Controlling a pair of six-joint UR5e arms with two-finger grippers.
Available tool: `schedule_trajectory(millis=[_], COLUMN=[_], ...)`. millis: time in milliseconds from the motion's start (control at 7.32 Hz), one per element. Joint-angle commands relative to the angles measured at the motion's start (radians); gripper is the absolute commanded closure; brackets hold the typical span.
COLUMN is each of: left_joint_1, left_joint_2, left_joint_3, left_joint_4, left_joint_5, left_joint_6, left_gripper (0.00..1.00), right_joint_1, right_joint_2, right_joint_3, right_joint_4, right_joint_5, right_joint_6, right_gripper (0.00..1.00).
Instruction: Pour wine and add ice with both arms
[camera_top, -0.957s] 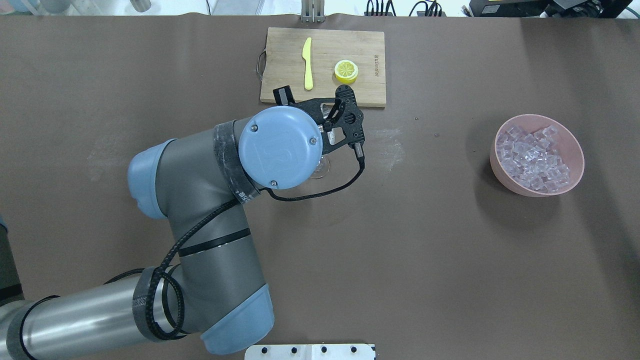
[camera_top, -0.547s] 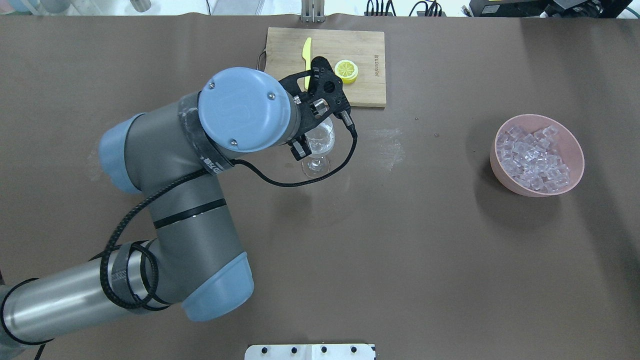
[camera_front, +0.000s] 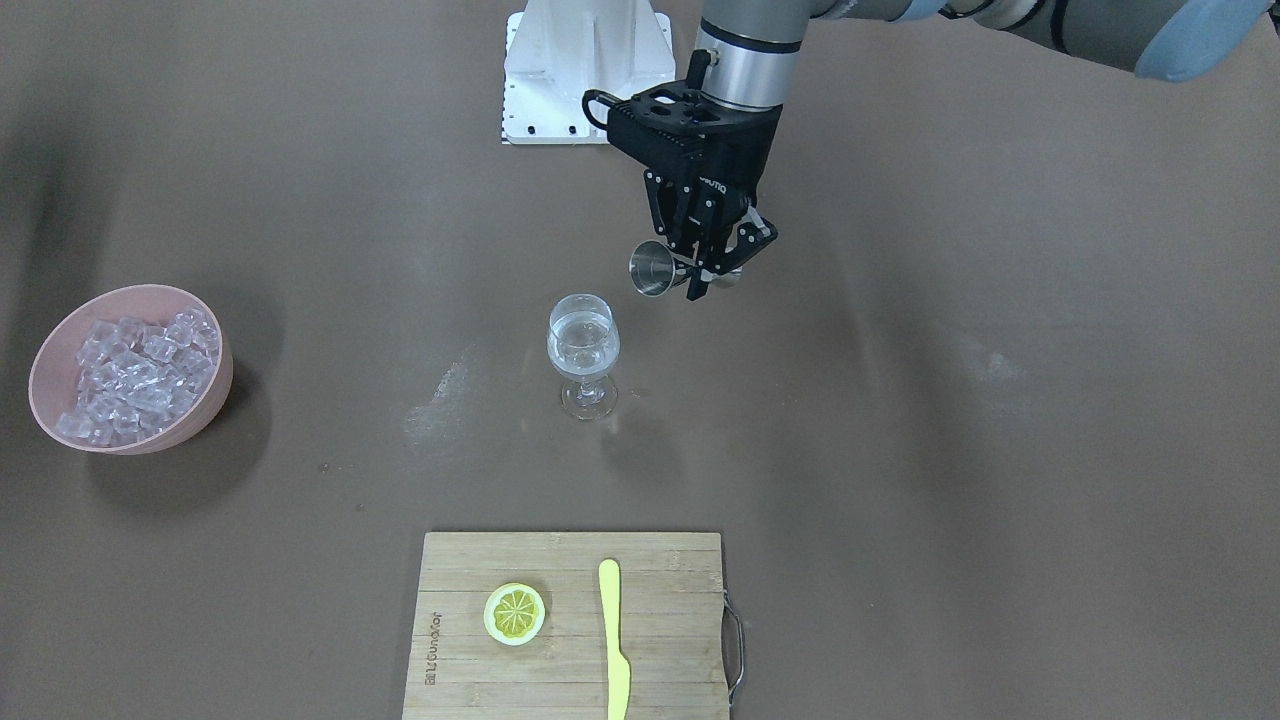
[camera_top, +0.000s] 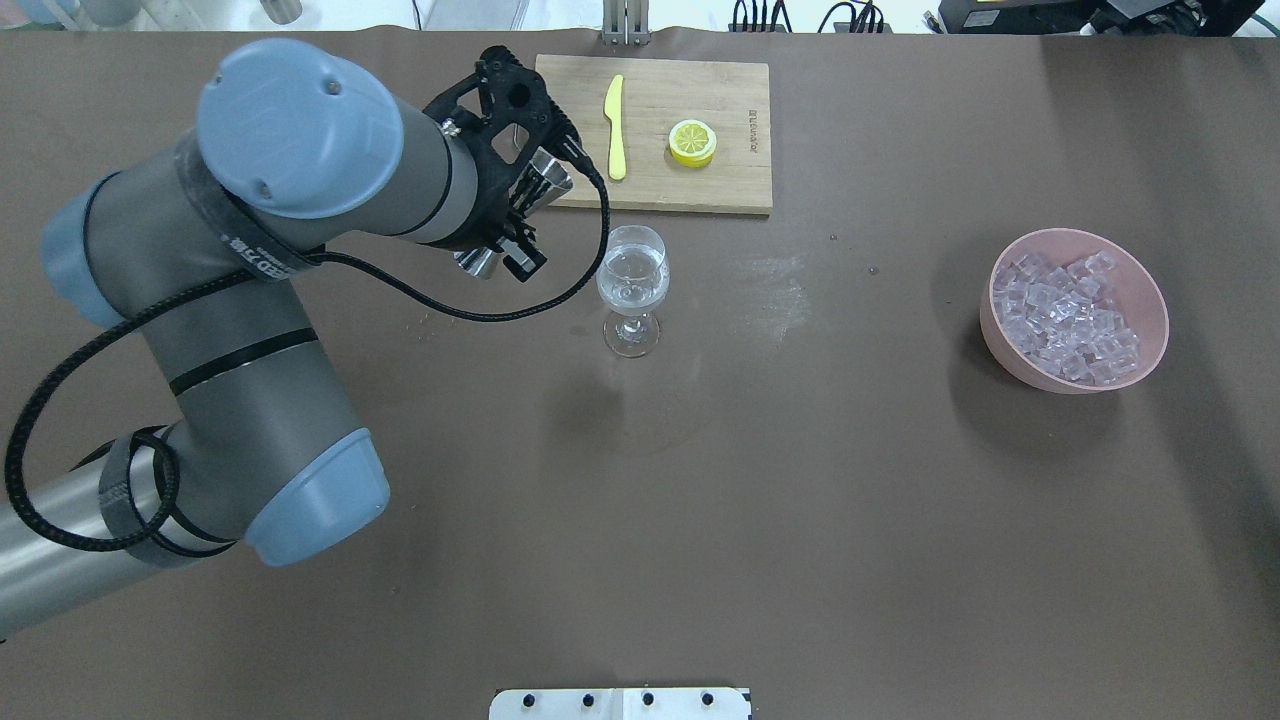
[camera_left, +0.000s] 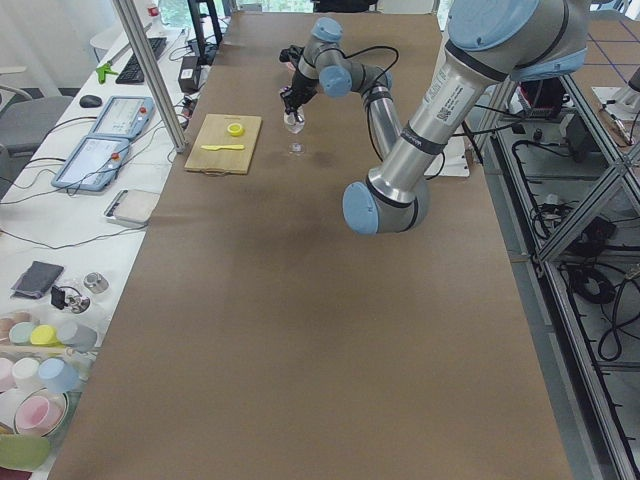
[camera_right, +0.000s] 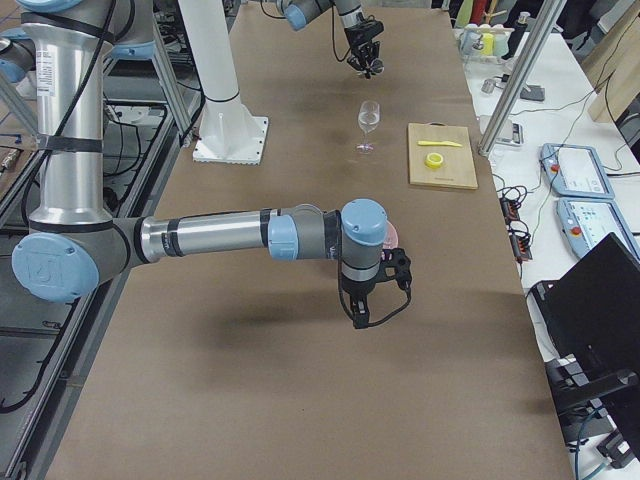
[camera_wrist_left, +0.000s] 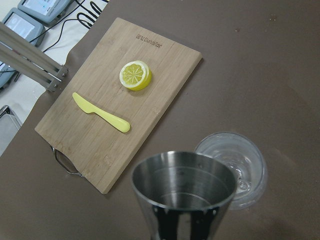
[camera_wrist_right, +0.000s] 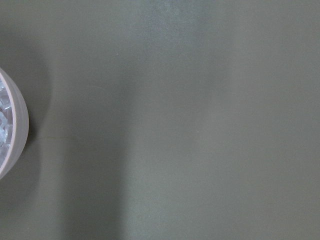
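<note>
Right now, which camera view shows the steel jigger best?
The front-facing view: the jigger lies sideways in the left gripper, unobstructed. The left wrist view shows only its open mouth; overhead, the gripper half hides it.

A bamboo cutting board (camera_top: 650, 190) is laid near one long edge of the brown-covered table (camera_top: 800, 500). On it, a yellow plastic knife (camera_top: 615, 125) and a lemon slice (camera_top: 692, 142) are set side by side, apart. A white base plate (camera_front: 585, 80) is seen opposite.
</note>
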Motion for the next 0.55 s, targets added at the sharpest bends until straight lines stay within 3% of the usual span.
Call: schedule_trajectory(millis=[0, 410], left_joint_1=[-0.019, -0.018], left_joint_2=[0.126, 0.293], left_joint_3=[-0.05, -0.039], left_joint_4=[-0.133, -0.408], left_joint_5=[-0.015, -0.006], left_joint_6=[-0.175, -0.588], left_gripper=[1.0, 1.0], right_joint_1=[0.001, 0.0], right_joint_2=[-0.001, -0.001], right_joint_3=[0.0, 0.0], right_joint_4=[0.0, 0.0], right_joint_5=[0.0, 0.0], right_joint_6=[0.0, 0.001], right_gripper=[0.0, 0.0])
